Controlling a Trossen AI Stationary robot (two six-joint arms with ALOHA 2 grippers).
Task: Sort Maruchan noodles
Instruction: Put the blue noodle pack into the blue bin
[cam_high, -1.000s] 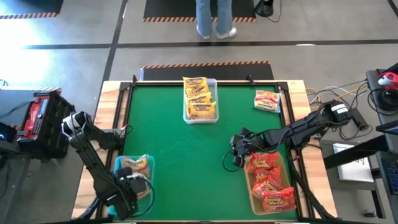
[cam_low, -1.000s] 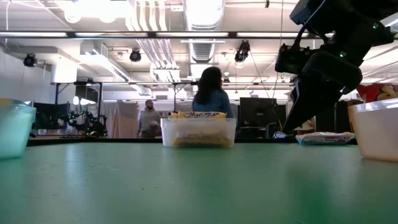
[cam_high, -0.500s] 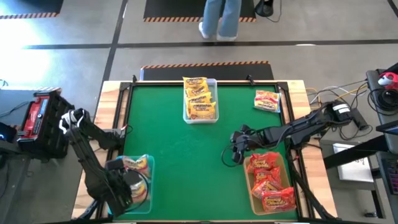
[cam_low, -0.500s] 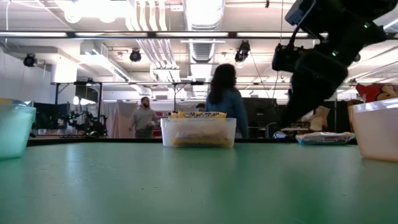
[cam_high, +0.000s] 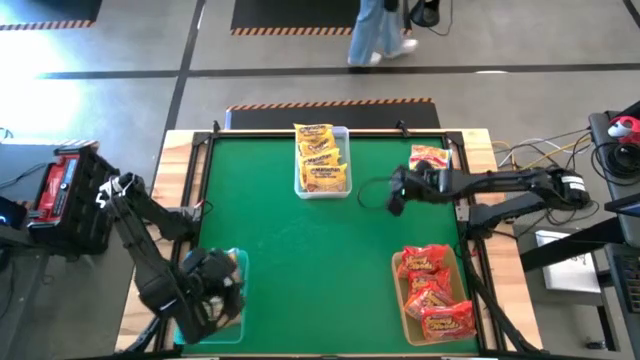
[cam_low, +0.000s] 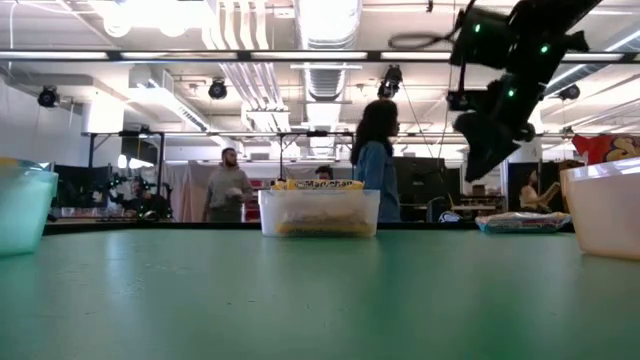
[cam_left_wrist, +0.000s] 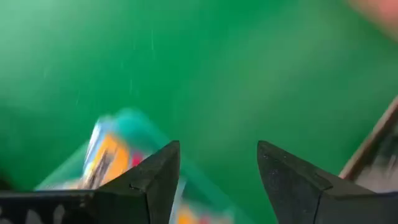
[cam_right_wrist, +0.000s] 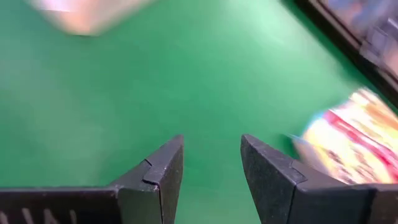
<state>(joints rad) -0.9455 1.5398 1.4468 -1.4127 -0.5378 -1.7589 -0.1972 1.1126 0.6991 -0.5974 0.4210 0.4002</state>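
Note:
A loose red-and-yellow Maruchan noodle packet (cam_high: 430, 161) lies flat on the table's far right; the right wrist view shows it too (cam_right_wrist: 351, 146). My right gripper (cam_high: 394, 196) hangs open above the mat just left of it, with nothing between its fingers (cam_right_wrist: 211, 146). Yellow packets fill a clear bin (cam_high: 322, 160) at the far middle. Red packets lie in a tan bin (cam_high: 436, 297) at the near right. My left gripper (cam_high: 218, 290) is open and empty above a teal bin (cam_left_wrist: 134, 124) at the near left, which holds a yellow packet (cam_left_wrist: 106, 158).
Raised black rails (cam_high: 200, 170) border the green mat. The middle of the mat is bare. A person (cam_low: 375, 165) walks in the room beyond the far edge, and another stands farther back. Cables and gear lie off the table's right side.
My right gripper has swung from the near-right bin of red packets toward the far edge, rising as it went. It now hangs beside the loose packet. My left gripper has risen and rolled above the teal bin. The person behind the table has walked to the right.

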